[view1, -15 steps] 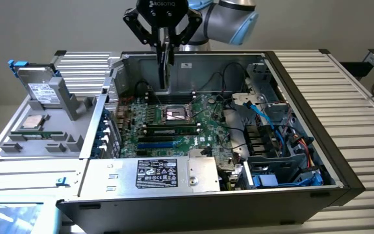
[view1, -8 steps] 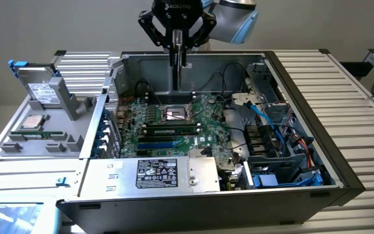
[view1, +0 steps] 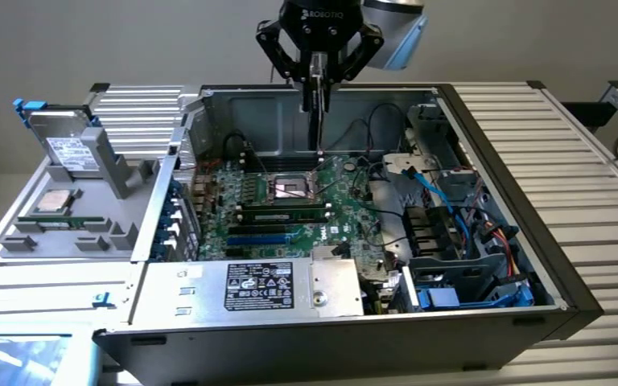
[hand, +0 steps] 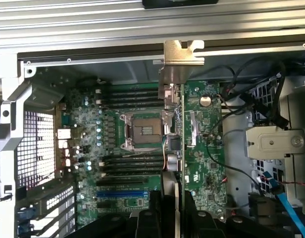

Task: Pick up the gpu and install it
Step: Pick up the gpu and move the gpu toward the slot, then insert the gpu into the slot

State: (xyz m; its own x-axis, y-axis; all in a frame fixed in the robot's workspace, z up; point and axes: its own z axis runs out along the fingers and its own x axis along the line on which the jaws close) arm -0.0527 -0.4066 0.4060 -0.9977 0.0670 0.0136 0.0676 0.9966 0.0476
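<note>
gpu [hand: 182, 54] — upright; edge-on, aloft

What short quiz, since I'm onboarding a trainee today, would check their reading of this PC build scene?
1. True or false: the gpu lies on the grey tray.
2. What do the jaws grip? A) a cable B) the gpu C) a screwdriver
3. Fill in: the hard drive stands on the exterior view's ___ of the case.
Key: 1 false; 2 B; 3 left.

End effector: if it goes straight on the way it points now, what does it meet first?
Probably the motherboard beside the CPU socket, met first by the gpu that the end effector holds; depth is unclear.
</note>
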